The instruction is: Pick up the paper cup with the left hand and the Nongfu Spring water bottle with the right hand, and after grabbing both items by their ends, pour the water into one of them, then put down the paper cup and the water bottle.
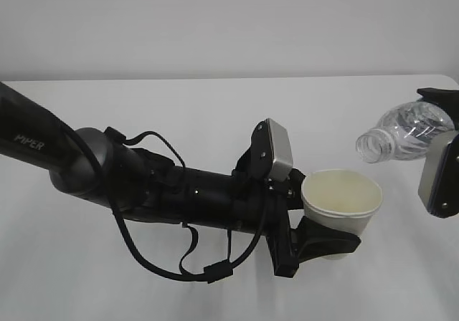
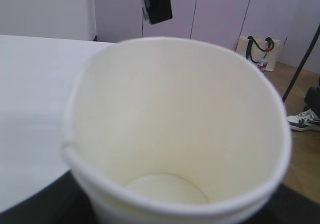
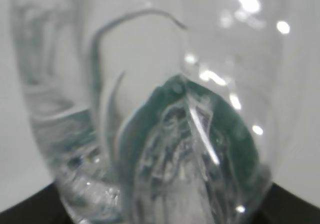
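The white paper cup (image 1: 343, 205) is held upright above the table, and my left gripper (image 1: 323, 224) is shut on its lower body. In the left wrist view the cup (image 2: 175, 114) fills the frame, and its cream inside looks dry. The Nongfu Spring water bottle (image 1: 405, 130) lies tilted to the upper right of the cup. Its open neck points left and down towards the cup's rim, a little apart from it. My right gripper (image 1: 439, 124) is shut on the bottle's base end. The bottle (image 3: 150, 109) blocks the right wrist view. I cannot make out any water or a stream.
The white table (image 1: 215, 106) spreads under both arms, with a pale wall behind. The left arm's cables (image 1: 179, 264) hang low over the table. Beyond the table's edge, the left wrist view shows a floor with a bag (image 2: 260, 49) and a shoe (image 2: 302, 120).
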### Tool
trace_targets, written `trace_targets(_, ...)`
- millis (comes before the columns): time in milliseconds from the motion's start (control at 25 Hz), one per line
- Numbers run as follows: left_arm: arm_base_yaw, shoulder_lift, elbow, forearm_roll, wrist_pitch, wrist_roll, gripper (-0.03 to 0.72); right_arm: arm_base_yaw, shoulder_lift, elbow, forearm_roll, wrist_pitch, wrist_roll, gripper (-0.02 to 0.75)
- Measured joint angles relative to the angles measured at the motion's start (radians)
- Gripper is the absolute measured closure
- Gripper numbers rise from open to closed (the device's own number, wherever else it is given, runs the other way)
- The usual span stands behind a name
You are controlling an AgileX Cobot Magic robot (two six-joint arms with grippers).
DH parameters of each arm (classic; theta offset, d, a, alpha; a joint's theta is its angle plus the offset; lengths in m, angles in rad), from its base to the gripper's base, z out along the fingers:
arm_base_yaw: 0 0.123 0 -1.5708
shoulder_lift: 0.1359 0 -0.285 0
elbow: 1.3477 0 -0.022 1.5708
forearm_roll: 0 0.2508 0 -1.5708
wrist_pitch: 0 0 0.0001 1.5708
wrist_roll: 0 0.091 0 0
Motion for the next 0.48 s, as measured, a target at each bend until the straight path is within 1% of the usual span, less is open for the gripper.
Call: trace_targets(480, 0.000, 0.000, 0.000, 0.000, 0.000, 0.000, 0.225, 0.000, 0.002, -0.033, -0.002, -0.001, -0.002, 0.302)
